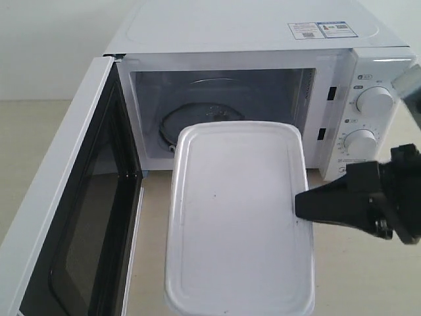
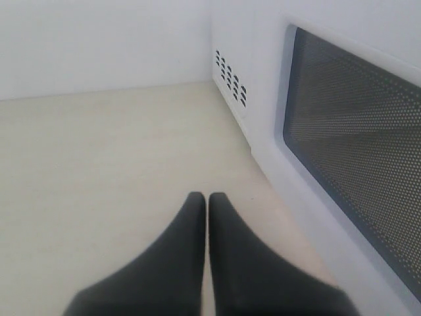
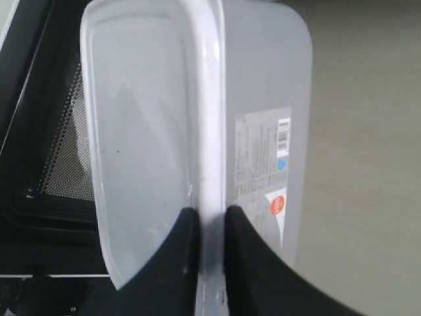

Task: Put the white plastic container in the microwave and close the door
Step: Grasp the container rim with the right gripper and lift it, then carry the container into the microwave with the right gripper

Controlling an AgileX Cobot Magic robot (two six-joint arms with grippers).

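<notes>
The white plastic container (image 1: 237, 217) hangs level in front of the open microwave (image 1: 263, 99), its far end just before the cavity mouth. My right gripper (image 1: 299, 204) is shut on its right rim. In the right wrist view the black fingers (image 3: 181, 263) pinch the lid rim of the container (image 3: 151, 131), and the red-marked side label (image 3: 266, 171) shows. The door (image 1: 72, 217) stands swung open at the left, dark window facing inward. The glass turntable (image 1: 197, 118) lies inside. My left gripper (image 2: 208, 197) is shut and empty, low over the table beside the door's outer face (image 2: 355, 138).
Two round dials (image 1: 371, 102) sit on the microwave's right panel behind my right arm. Stickers (image 1: 319, 29) lie on its top. The beige tabletop (image 2: 99, 164) stretches left of the door, with a white wall behind.
</notes>
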